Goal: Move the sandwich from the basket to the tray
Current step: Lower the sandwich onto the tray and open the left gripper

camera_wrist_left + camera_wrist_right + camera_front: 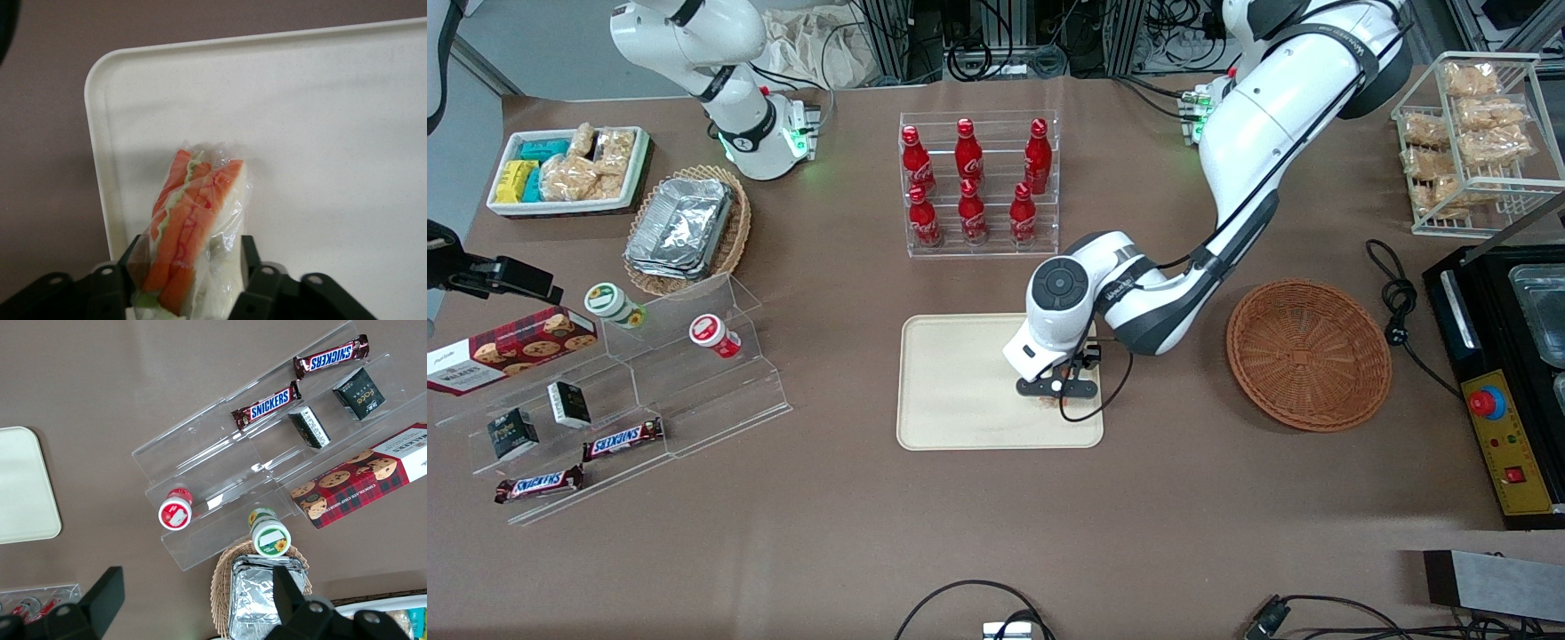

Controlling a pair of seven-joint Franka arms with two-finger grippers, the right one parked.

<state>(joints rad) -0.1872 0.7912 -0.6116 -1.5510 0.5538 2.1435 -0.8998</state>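
I have the tool low over the tray, near the tray's edge that faces the basket, and it is clenched on the sandwich. In the wrist view the two fingers press the wrapped bread from both sides, and the orange and green filling faces up toward the camera. The basket itself sits on the desk beside the tray, toward the working arm's end, and I see nothing left inside it. I judge that the transport part is finished and that the step in hand is the release. To do it well I would lower slowly until the sandwich's lower edge touches the tray surface, because I cannot tell whether it already touches. I would keep it inside the rim, since it hangs close to one rounded corner, then open the fingers gently so the clear wrap does not stick to them, and lift straight up. The sandwich is narrow and may fall on its side.
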